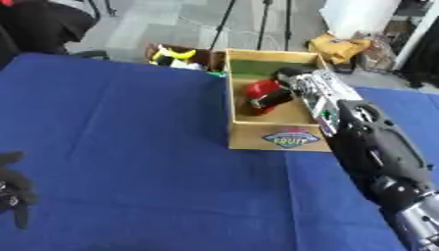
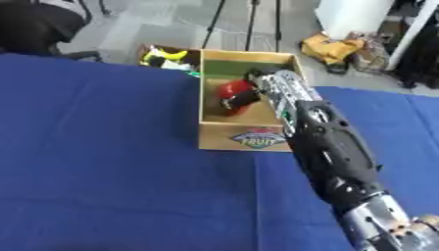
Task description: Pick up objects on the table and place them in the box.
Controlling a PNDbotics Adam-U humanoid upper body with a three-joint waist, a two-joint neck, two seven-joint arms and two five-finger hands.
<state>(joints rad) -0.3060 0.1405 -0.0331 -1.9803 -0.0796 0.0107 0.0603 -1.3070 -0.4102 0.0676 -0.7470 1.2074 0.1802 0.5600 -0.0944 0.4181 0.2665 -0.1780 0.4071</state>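
Your left hand (image 1: 12, 186) sits idle at the lower left edge of the blue cloth-covered table (image 1: 129, 147), its dark fingers hanging relaxed and uncurled, holding nothing. Well to its right and farther from you stands the open tan cardboard box with a printed fruit label on its near wall (image 1: 290, 138). Inside it, a red rounded object rests on the box floor. Your right arm reaches in over the box's right wall, and your right hand (image 2: 256, 77) is just beside and above that red object; whether its fingers are spread or curled round the object, you cannot tell from these views.
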